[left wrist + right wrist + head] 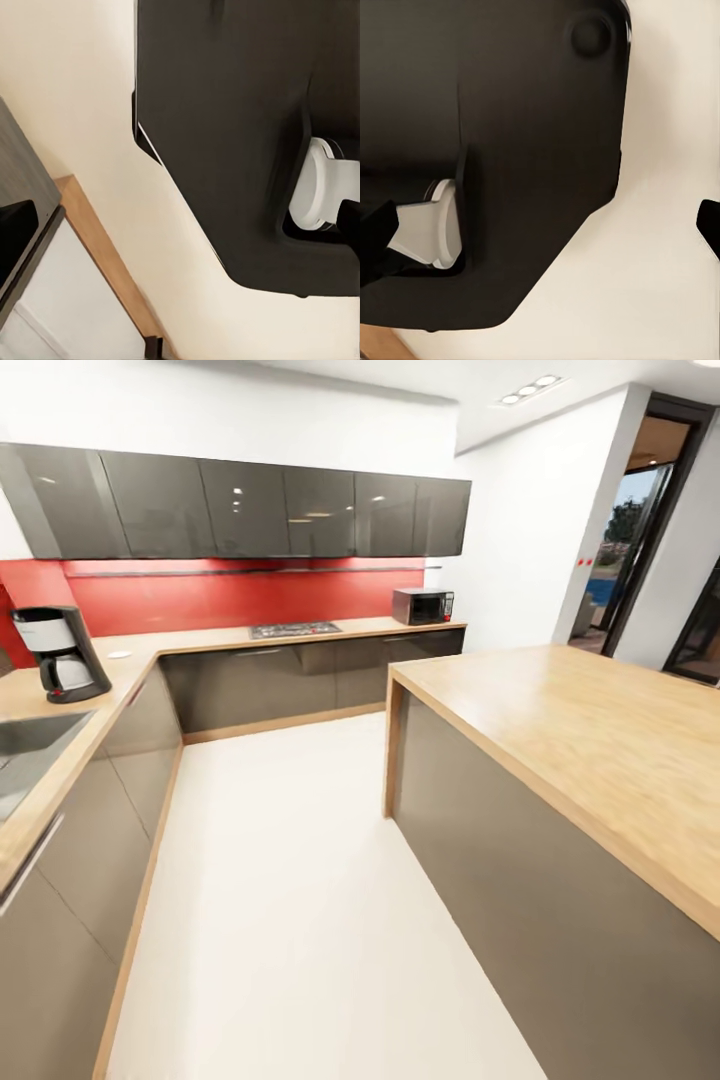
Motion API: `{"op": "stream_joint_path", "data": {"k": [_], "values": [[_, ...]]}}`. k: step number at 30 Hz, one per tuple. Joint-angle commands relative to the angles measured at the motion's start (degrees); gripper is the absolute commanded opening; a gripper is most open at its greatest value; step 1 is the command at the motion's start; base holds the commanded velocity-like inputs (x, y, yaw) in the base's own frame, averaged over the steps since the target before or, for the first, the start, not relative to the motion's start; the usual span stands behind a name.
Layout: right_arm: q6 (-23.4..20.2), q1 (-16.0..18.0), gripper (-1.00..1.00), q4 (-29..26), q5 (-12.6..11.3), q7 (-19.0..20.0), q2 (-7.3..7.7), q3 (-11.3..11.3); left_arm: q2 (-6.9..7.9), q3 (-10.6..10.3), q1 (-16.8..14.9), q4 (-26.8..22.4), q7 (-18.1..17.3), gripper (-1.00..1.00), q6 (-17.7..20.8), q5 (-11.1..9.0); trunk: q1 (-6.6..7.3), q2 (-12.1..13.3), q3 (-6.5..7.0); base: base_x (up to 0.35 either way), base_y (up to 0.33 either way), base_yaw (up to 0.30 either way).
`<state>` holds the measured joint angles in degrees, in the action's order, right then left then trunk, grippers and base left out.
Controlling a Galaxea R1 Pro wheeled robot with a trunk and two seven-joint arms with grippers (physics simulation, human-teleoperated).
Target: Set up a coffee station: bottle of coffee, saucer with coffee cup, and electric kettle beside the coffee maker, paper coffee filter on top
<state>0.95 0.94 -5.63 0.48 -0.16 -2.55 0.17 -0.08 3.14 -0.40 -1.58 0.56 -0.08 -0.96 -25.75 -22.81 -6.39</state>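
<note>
Coffee maker upright on kitchen countertop at head view's left, small white saucer just beside. Wrist views: dark robot base over pale floor. Jaws' state: cannot tell.

One coffee maker, one saucer, one microwave, one hob, one sink.

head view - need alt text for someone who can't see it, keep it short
A coffee maker stands on the kitchen countertop at far left, with a small white saucer lying just beyond it. A red backsplash and dark wall cabinets run behind; a wooden island sits at right across a pale floor.
</note>
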Motion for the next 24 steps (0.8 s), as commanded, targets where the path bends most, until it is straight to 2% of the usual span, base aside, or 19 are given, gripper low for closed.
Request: {"op": "stream_joint_path", "data": {"k": [1, 24], "values": [[0.1, 0.0, 1.00, 0.0, 0.0, 0.0, 0.00, 0.0, -0.01, 0.3, 0.0, 0.0, 0.1, 1.00, 0.0, -0.1, -0.03, -0.1, -0.15, 0.000, 0.000, 0.268], [0.1, 0.0, 1.00, 0.0, 0.0, 0.0, 0.00, 0.0, -0.01, 0.2, 0.0, 0.0, 0.1, 1.00, 0.0, -0.1, -0.03, -0.1, -0.95, 0.000, 0.000, 0.268]]}}
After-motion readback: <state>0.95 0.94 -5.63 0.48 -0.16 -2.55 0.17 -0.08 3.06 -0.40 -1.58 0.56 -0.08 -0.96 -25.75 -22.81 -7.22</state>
